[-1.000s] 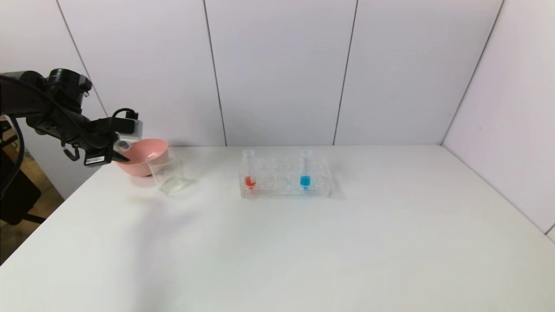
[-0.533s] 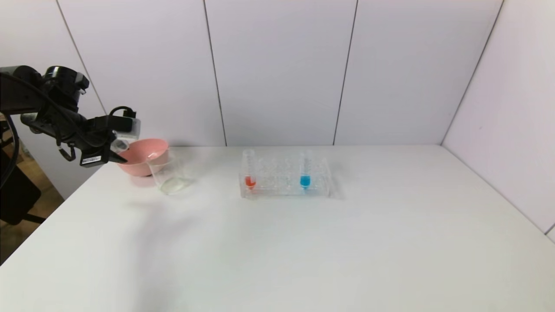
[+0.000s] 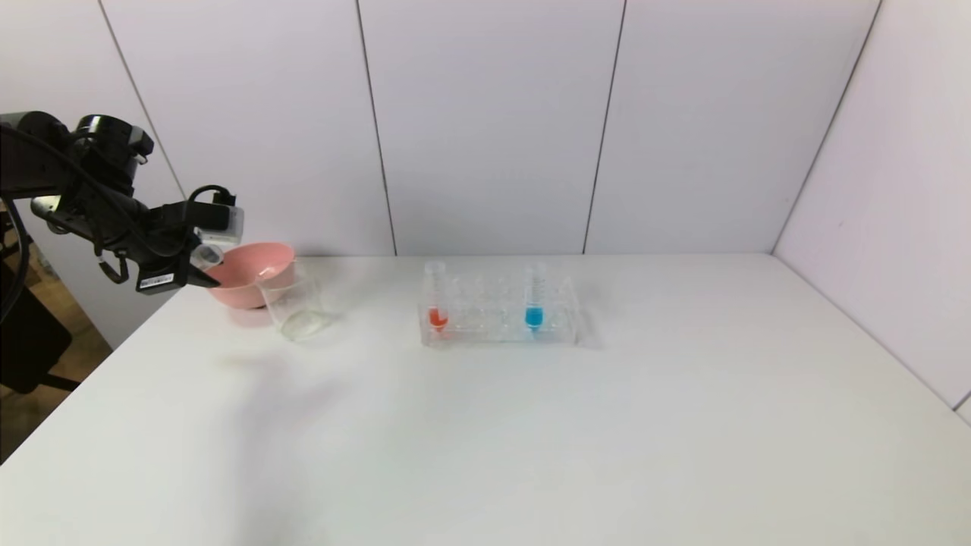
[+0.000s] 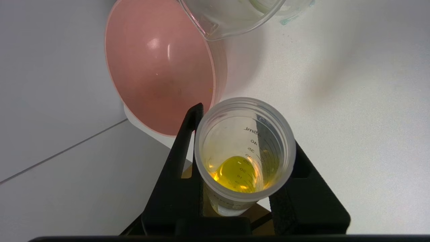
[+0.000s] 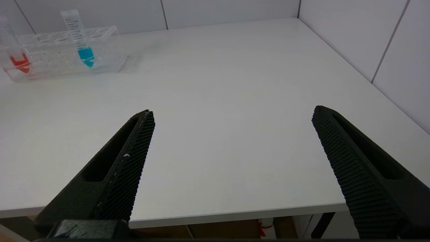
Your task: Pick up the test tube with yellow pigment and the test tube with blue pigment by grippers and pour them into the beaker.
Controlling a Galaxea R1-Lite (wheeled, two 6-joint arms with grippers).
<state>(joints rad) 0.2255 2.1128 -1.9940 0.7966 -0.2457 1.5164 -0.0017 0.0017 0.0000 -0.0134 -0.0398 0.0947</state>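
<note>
Left wrist view: ribbed translucent yellow tube (image 4: 245, 158)

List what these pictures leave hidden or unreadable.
- Yellow test tube: head view shows little of it, the left gripper covers it.
- Beaker: left wrist view's edge cuts it off; its contents are unclear.
- Right gripper: outside the head view.
- Pink bowl: its near side is behind the left gripper and the beaker.
- Blue test tube: markings too small.
</note>
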